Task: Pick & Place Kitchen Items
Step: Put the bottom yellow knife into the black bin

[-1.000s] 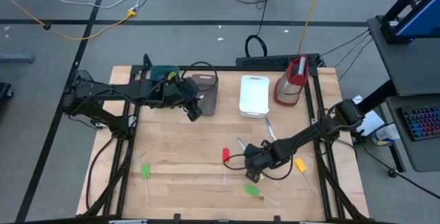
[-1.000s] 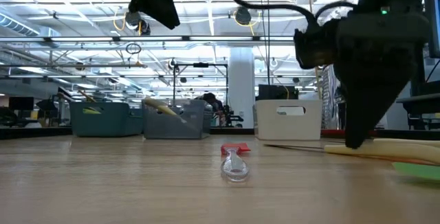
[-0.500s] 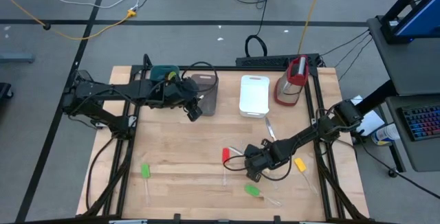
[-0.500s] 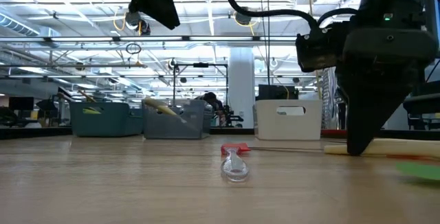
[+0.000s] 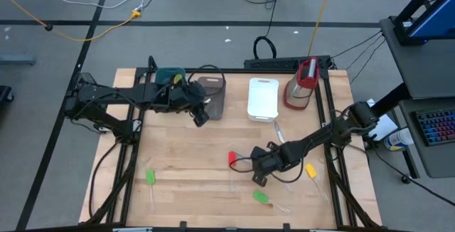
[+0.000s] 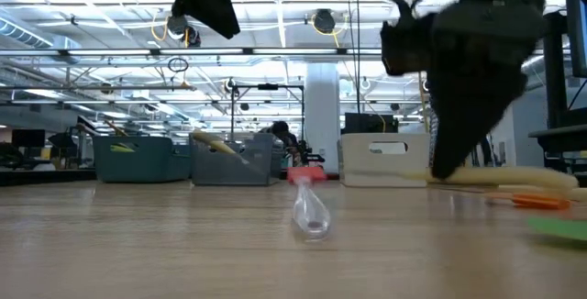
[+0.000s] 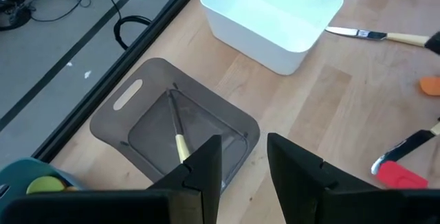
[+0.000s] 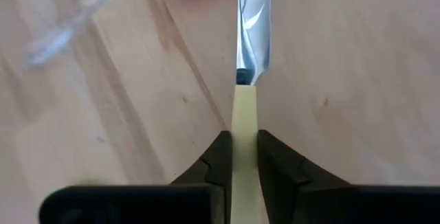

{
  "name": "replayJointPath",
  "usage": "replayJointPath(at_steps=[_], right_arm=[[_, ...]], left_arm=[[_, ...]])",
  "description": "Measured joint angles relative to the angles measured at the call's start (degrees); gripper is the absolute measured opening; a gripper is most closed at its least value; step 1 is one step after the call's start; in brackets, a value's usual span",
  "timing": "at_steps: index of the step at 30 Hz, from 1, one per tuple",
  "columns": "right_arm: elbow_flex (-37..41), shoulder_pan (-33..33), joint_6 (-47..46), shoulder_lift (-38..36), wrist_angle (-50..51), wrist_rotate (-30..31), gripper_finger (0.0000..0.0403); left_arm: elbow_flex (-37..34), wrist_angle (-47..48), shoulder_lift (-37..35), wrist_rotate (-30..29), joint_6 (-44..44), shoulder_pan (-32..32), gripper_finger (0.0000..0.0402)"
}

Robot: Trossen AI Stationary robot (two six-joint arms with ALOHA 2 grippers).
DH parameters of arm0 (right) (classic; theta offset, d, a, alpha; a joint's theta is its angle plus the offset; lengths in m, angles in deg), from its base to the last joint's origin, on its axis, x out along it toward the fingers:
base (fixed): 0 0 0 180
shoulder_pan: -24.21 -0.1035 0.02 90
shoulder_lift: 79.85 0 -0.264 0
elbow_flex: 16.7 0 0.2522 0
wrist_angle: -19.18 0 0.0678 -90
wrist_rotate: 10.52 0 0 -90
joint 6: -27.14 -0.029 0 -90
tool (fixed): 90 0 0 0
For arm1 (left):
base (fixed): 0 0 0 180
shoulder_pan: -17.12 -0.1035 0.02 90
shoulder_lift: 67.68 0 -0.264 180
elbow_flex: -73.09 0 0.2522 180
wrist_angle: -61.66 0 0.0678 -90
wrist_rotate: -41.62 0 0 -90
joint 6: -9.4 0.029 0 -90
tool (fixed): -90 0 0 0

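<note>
Between the right gripper's (image 8: 244, 152) two dark fingers (image 8: 214, 157) sits the pale handle of a knife (image 8: 245, 107), the jaws closed on it; the steel blade runs straight on ahead of the fingertips, so the knife's long axis lies in line with the gripper's own pointing direction. From above, this right gripper (image 5: 260, 166) is right of the table's middle, in the near half of the wooden table (image 5: 185, 146), with a red-headed spatula (image 5: 232, 159) just to its left, a yellow-headed one (image 5: 311, 170) to its right and a green-headed one (image 5: 261, 197) nearer the front edge. The level view shows the handle (image 6: 500, 179) held horizontal and seemingly clear of the tabletop. The tubs lie at the far side: the white tub (image 5: 262, 98) almost straight beyond the gripper, the grey tub (image 5: 213, 95) further left. By this judgement the right arm is the one to carry the knife far-ward, blade leading or turned. Over the grey tub (image 7: 180, 129), the left gripper (image 7: 244, 162) hangs with fingers apart, holding nothing; a second green-headed spatula (image 5: 150, 178) lies near-left, well apart.
</note>
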Motion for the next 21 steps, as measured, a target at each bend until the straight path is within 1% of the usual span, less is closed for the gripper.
replayJointPath(at_steps=[7,15,19,21], right_arm=[[0.0,2.6,4.5,-5.3,0.5,0.3,0.0039],[0.0,6.8,11.4,-6.0,0.0,0.5,0.0041],[0.0,8.6,16.0,-6.0,-5.4,2.7,0.0042],[0.0,9.2,19.5,-6.0,-9.4,3.2,0.0042]], left_arm=[[0.0,0.1,0.0,0.0,0.1,2.0,0.0122],[0.0,0.2,0.0,-0.1,0.5,4.8,0.0122],[0.0,2.1,0.0,-0.2,-1.5,6.3,0.0122],[0.0,3.6,0.0,-1.9,-3.3,7.5,0.0122]])
